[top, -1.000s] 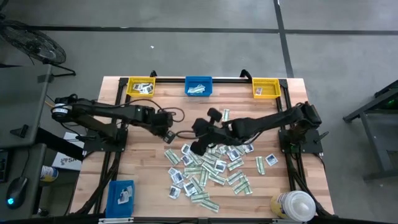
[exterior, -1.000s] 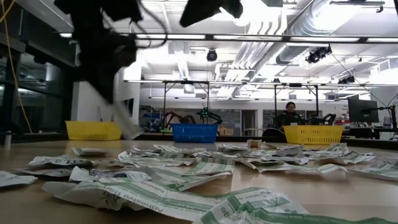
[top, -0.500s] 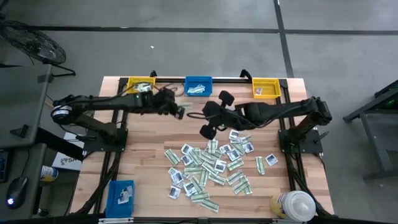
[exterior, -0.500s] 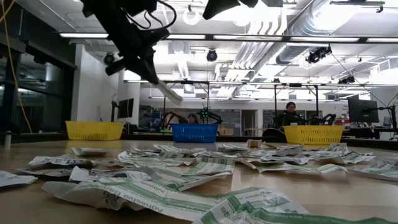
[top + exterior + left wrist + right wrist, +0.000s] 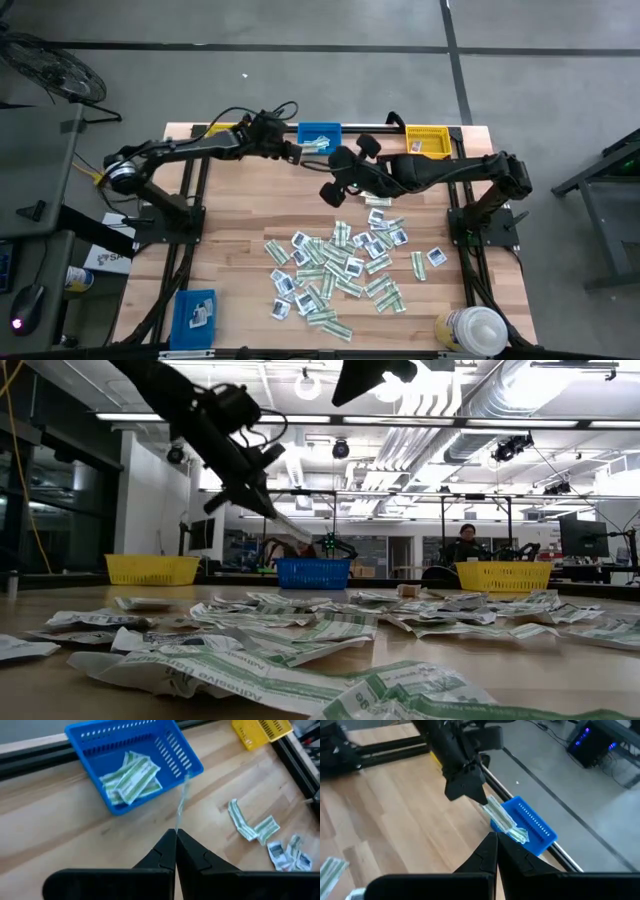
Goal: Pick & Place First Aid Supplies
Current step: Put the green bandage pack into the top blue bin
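**Left gripper holds a green strip at the blue bin**

High view: the left gripper point(image 5: 293, 152) reaches across the back of the wooden table point(image 5: 230, 230) to the edge of the blue bin point(image 5: 319, 138), which sits between two yellow bins point(image 5: 427, 141) at the far edge. A pale strip packet point(image 5: 308, 148) shows at its tip. The right gripper point(image 5: 333, 192) hangs over bare wood just in front of the blue bin, apart from the pile of first aid supplies point(image 5: 340, 268) spread across the middle and near part of the table. A second blue bin point(image 5: 195, 318) and a white-capped bottle point(image 5: 472, 330) stand at the near corners.

Low view: the left gripper is above the table, the strip sloping down from it toward the blue bin; packets lie across the foreground.

Left wrist view: the fingers are pressed together on the strip, seen edge-on, just beside the blue bin, which has green-and-white strips inside.

Right wrist view: the right gripper's own fingers are pressed together with nothing between them; ahead, the left gripper pinches the green strip at the bin's edge.
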